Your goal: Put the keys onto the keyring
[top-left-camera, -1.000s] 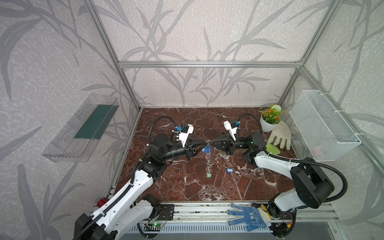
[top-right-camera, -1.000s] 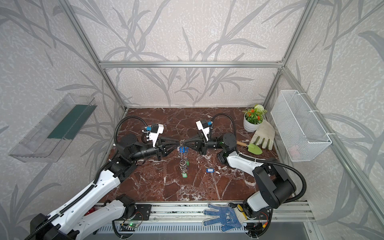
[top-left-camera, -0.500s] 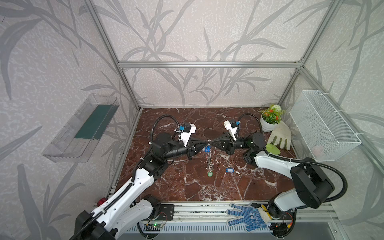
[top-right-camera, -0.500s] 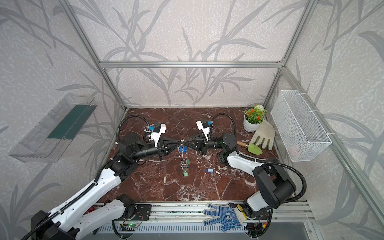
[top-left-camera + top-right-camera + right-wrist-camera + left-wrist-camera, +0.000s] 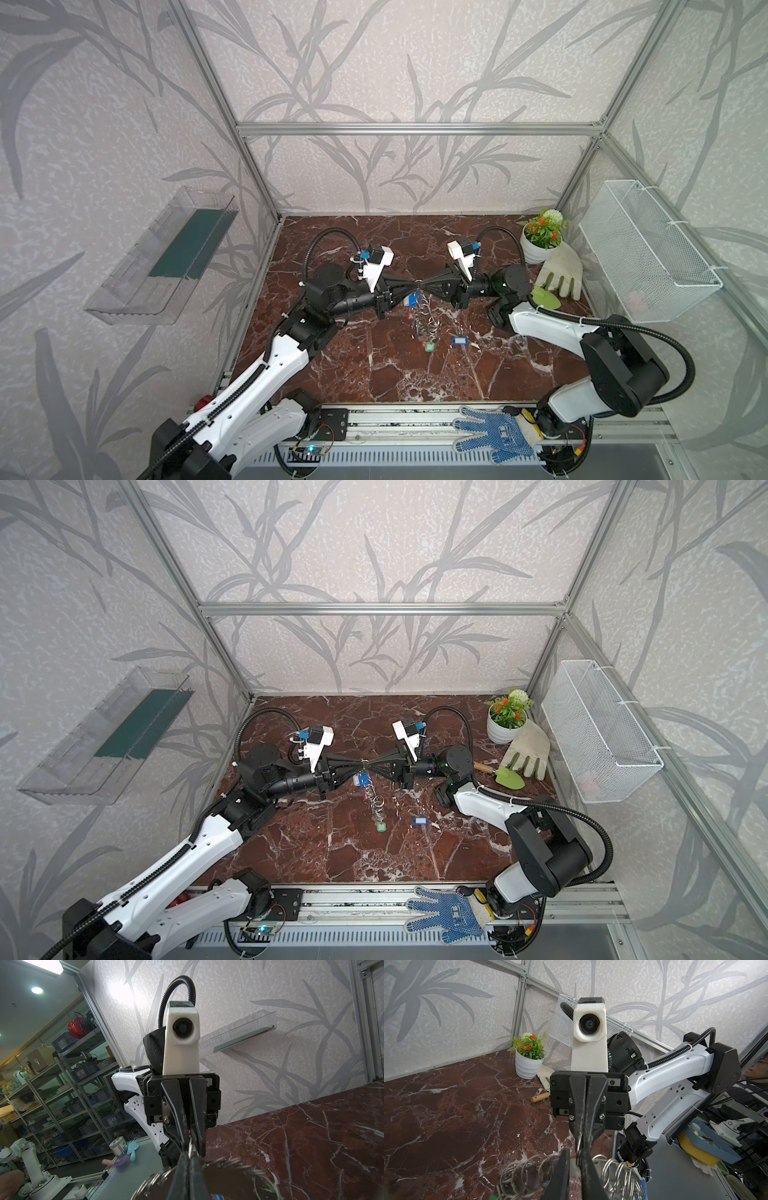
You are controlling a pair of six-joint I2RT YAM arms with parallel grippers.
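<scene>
Left gripper [image 5: 416, 286], right gripper [image 5: 423, 285]: jaws pinched on grey metal keyring [image 5: 424, 322] above red marble floor [image 5: 374, 365]; opposed pulls risk dropping it.

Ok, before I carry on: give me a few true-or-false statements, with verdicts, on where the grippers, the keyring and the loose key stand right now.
1. The left gripper and right gripper meet tip to tip above the table. True.
2. The keyring lies flat on the table. False: it is held up, hanging from the gripper tips.
3. A blue-tagged key lies loose on the table, apart from the keyring. True.
4. The right gripper is open. False: its jaws are shut on a split ring of the keyring.
5. The potted plant stands at the front rail. False: it stands in the far right corner, beside the white glove.
</scene>
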